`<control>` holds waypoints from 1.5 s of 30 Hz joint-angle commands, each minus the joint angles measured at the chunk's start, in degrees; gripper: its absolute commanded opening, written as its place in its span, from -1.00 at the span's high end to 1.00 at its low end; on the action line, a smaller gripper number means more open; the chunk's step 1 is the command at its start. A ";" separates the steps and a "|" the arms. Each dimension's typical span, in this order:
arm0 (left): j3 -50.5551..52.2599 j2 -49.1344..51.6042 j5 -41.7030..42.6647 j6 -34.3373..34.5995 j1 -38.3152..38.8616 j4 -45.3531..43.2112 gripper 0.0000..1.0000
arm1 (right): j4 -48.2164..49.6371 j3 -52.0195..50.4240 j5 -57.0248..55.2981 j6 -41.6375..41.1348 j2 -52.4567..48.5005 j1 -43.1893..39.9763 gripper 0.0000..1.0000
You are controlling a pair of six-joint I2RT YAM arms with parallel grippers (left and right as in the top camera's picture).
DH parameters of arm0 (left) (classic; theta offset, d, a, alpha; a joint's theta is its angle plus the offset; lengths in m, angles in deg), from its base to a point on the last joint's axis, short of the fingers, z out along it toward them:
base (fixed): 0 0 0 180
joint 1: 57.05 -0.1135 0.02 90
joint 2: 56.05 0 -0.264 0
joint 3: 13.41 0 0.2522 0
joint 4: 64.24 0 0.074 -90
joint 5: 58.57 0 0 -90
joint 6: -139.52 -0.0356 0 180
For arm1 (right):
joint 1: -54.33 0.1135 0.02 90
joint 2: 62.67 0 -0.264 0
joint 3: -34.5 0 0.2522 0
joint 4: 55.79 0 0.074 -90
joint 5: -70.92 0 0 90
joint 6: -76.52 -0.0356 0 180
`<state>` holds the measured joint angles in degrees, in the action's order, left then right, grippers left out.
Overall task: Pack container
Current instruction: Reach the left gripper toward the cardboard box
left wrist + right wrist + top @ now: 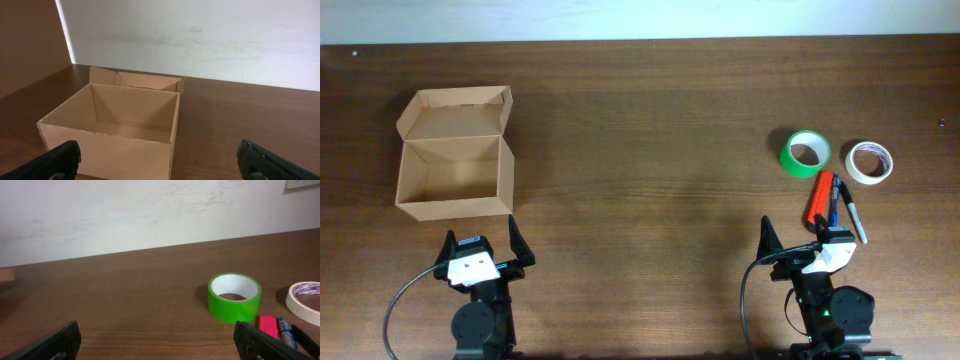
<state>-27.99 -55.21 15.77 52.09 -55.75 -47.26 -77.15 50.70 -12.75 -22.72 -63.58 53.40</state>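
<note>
The container [455,178] sits on the counter [650,150] just ahead of the left gripper [483,247], slightly to that gripper's left, with its flap lid [455,112] hinged back on the far side and its inside empty as far as the wrist view shows; the left gripper stands released, jaws spread wide with nothing between them; the right gripper [803,240] is likewise released and empty, well apart from the container across the counter.

By its look the container is thin tan cardboard, so it is probably light and only moderately stiff; its walls would likely bow under a hard pinch, and being empty it may skid on the smooth wood if nudged; the near wall's top edge, or a corner where two walls brace each other, seems the safest place to hold it should it need steadying.

The goods to pack lie ahead of the right gripper: a green tape roll [805,153] straight ahead, a white tape roll [871,161] further to its right, and a red box cutter beside two dark pens [842,205] just off its right fingertip; the rolls look rigid and light, best pinched across the ring wall through the hole; the box cutter and pens are slim, smooth and touching, so they may roll or come up together; take them across the barrel near the middle.
</note>
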 commanded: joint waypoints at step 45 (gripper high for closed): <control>-91.21 91.19 25.92 -11.21 -14.21 35.43 -1.00 | -45.90 96.19 0.52 4.37 -91.47 -29.16 -0.98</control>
<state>-118.10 35.89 36.20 41.77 -69.79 -15.61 -121.80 145.97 -12.36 -19.00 -154.79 24.42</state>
